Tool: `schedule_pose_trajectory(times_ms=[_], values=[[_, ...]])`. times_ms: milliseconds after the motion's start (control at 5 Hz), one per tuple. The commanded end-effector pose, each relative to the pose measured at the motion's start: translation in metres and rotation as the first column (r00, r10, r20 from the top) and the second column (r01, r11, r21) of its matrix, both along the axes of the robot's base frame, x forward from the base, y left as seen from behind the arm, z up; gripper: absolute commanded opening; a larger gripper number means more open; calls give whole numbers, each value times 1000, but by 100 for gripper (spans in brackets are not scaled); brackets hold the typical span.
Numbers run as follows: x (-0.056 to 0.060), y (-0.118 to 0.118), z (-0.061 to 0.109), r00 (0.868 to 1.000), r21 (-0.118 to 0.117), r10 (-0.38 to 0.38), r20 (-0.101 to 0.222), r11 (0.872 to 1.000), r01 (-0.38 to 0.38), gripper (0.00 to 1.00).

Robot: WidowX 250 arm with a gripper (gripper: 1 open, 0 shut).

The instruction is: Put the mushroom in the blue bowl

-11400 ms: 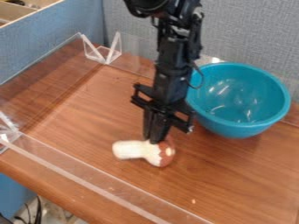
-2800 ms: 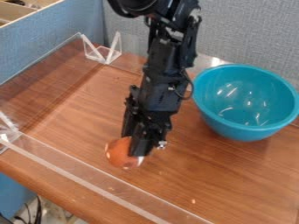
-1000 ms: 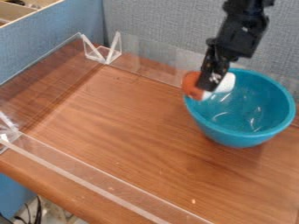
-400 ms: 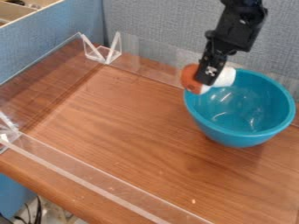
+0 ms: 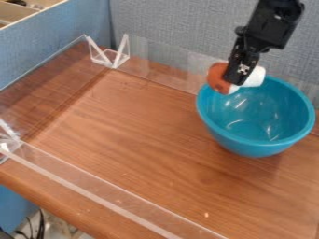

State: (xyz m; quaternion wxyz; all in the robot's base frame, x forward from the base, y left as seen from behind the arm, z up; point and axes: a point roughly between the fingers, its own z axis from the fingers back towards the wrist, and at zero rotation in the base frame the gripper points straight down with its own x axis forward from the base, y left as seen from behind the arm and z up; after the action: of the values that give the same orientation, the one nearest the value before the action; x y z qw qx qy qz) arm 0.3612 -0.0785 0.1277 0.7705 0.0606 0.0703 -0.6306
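The mushroom (image 5: 222,77), orange-brown cap to the left and cream stem to the right, hangs sideways in my gripper (image 5: 237,77), which is shut on it. It is in the air over the far left rim of the blue bowl (image 5: 256,115). The teal-blue bowl stands on the right side of the wooden table and looks empty inside. My black arm comes down from the top right, with the fingers pointing steeply downward.
A low clear plastic wall (image 5: 56,67) runs round the wooden table top (image 5: 112,140). Small clear brackets (image 5: 110,53) stand at the far left corner. A blue partition (image 5: 162,28) closes off the back. A cardboard box (image 5: 25,14) sits at the upper left.
The gripper lifted the mushroom off the table and carried it to the bowl. Over the last second it has drifted slightly right and up above the bowl's rim.
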Motion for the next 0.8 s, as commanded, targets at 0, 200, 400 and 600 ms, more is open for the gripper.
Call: schedule_pose_trajectory(times_ms=[0, 200, 400, 600], values=[[10, -9, 24, 997, -18, -30, 77, 999, 32, 0], [11, -19, 22, 995, -19, -65, 80, 998, 67, 0], [11, -22, 23, 993, -19, -82, 90, 996, 84, 0], [8, -7, 30, 995, -19, -32, 93, 999, 33, 0]])
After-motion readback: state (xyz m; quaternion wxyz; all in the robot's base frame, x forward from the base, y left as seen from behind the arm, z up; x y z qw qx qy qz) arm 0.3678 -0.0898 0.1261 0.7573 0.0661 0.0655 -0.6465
